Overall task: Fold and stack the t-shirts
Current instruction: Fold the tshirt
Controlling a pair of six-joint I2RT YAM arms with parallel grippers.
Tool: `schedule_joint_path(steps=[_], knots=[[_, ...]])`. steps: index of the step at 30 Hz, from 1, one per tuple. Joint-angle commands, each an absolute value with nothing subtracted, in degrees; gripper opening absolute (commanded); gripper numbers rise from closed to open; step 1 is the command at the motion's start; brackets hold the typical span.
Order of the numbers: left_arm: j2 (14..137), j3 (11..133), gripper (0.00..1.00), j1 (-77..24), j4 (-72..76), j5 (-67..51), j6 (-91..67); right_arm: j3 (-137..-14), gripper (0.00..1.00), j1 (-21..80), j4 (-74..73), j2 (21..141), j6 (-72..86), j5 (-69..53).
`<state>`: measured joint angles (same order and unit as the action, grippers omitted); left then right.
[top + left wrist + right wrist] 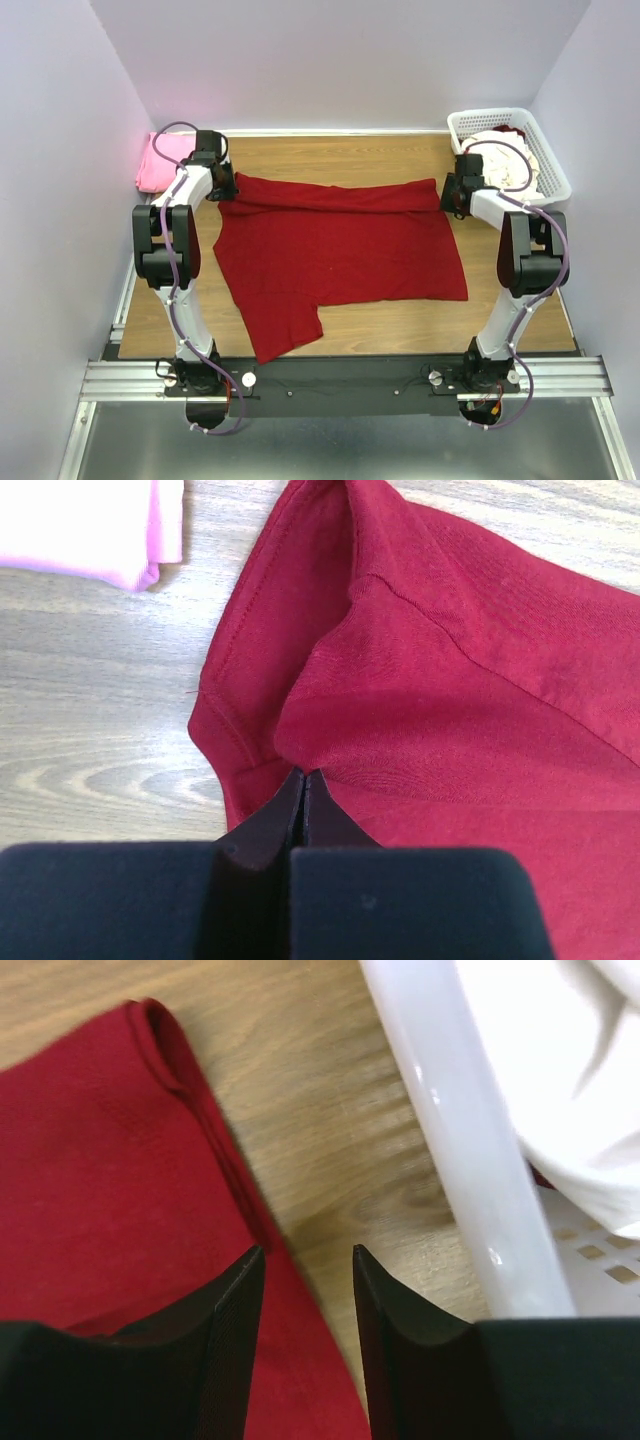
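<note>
**Desk:** What does the overhead view give us?

**Photographer:** A dark red t-shirt (pixel 340 250) spread across the middle of the wooden table (pixel 330 155), its far edge folded over. The left gripper (pixel 225 188) sits at the far-left corner of the shirt and the right gripper (pixel 450 198) at the far-right corner. A pink t-shirt (pixel 160 165) lies folded at the far left. Cream-white t-shirts (pixel 505 160) are heaped in a white basket (pixel 555 180) at the far right.

**Desk:** And the left wrist?

**Photographer:** The jaws are pressed together, pinching a raised fold of the red cloth at their tips. The pink t-shirt shows in the upper-left corner, apart from the red one, with bare wood between them.

**Desk:** Right wrist?

**Photographer:** The fingers stand parted and hold nothing. The red shirt's hemmed edge runs under the gap, with one finger over cloth and the other over wood. The basket's rim is just beside them, with white cloth inside.
</note>
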<state>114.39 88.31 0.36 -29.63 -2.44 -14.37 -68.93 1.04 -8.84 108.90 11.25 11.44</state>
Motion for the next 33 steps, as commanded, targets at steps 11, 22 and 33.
schedule_joint_path(steps=[11,22,33], knots=[[110.9,84.2,0.00,0.4,-27.0,-2.2,-14.9,-74.6,0.48,8.3,-10.3,106.0,13.4,7.5],[110.7,82.2,0.00,0.4,-24.3,-3.6,-15.6,-77.1,0.38,7.6,-9.2,115.3,11.4,13.5],[111.1,80.8,0.00,0.4,-23.2,-3.9,-16.3,-75.4,0.39,5.2,-9.3,118.1,10.7,19.2]])
